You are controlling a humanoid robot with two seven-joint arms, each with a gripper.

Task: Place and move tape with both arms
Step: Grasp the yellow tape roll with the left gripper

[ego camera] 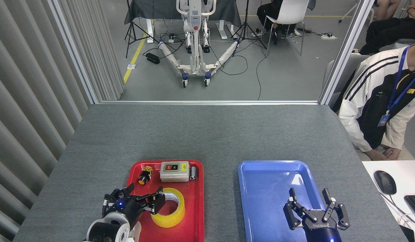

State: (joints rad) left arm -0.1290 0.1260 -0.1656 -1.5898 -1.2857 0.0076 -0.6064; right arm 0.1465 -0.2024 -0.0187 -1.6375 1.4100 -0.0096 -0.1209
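The tape, a wide yellow roll with a pale core, lies flat in the near half of the red tray. My left gripper is tipped forward over the tray's near-left corner and is open. Its right finger overlaps the roll's left rim, and its left finger is towards the tray's left edge. Whether that finger touches the roll I cannot tell. My right gripper is open over the near-right part of the blue tray, with nothing between its fingers.
At the red tray's far end sit a grey switch box, an orange push button and a small dark cylinder. A seated person is beside the table's right edge. A mouse lies on a white desk. A slatted wall runs along the left.
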